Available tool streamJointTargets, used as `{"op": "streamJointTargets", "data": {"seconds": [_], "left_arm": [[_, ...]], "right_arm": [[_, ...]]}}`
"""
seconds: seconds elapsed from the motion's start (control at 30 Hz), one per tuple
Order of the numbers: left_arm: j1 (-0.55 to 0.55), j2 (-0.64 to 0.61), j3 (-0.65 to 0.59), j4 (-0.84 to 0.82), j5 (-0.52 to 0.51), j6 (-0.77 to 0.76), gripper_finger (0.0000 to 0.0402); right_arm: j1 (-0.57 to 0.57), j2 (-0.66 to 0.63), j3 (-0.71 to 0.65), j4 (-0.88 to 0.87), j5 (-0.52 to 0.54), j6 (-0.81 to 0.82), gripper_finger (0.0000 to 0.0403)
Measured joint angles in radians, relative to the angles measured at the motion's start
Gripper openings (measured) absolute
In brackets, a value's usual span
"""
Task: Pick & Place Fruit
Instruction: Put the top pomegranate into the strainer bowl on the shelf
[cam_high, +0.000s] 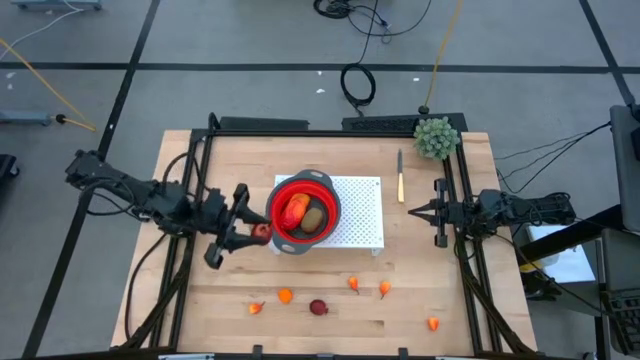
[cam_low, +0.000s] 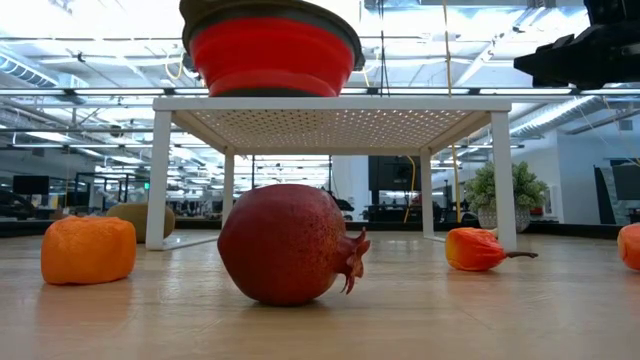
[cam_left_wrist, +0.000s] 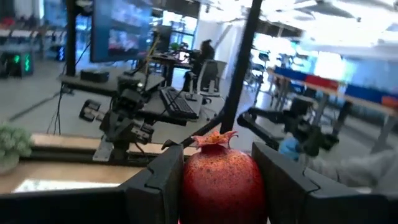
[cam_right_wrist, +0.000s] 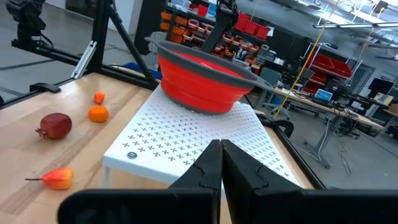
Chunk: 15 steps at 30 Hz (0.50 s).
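A dark red ball with a small crown, one of the fruit (cam_left_wrist: 219, 177), sits between the fingers of my left gripper (cam_high: 250, 230), just left of the red bowl (cam_high: 305, 210). The bowl stands on a white perforated stand (cam_high: 365, 215) and holds a red-orange oblong (cam_high: 293, 210) and a brown oval (cam_high: 314, 218). More fruit lies on the near part of the table: another dark red ball (cam_high: 318, 307), an orange piece (cam_high: 285, 295) and small orange bits (cam_high: 384, 289). My right gripper (cam_high: 437, 212) waits shut at the table's right side. My left gripper pinches the dark red ball by its two opposite sides (cam_left_wrist: 189, 183) between the two fingers (cam_left_wrist: 163, 186). The fingers come level from the table's left. The ball is lifted clear of the table, its crown (cam_left_wrist: 214, 138) on top, beside the bowl's left rim.
A slim knife (cam_high: 400, 175) and a green bushy ball (cam_high: 436, 137) lie at the far right. Black frame rails (cam_high: 190, 200) run along both sides of the table. The near part of the wooden table (cam_high: 200, 330) carries only the scattered fruit.
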Motion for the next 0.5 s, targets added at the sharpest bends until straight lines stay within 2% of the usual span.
{"op": "streamJointTargets", "data": {"seconds": [0.17,0.5], "left_arm": [[-0.051,0.0,0.0,0.002,0.072,0.166,0.0166],[-0.124,0.027,0.0,0.003,0.331,0.442,0.0166]], "right_arm": [[0.0,0.0,0.0,0.0,0.0,-0.001,0.0],[0.001,0.0,0.0,0.0,0.0,-0.002,0.0]]}}
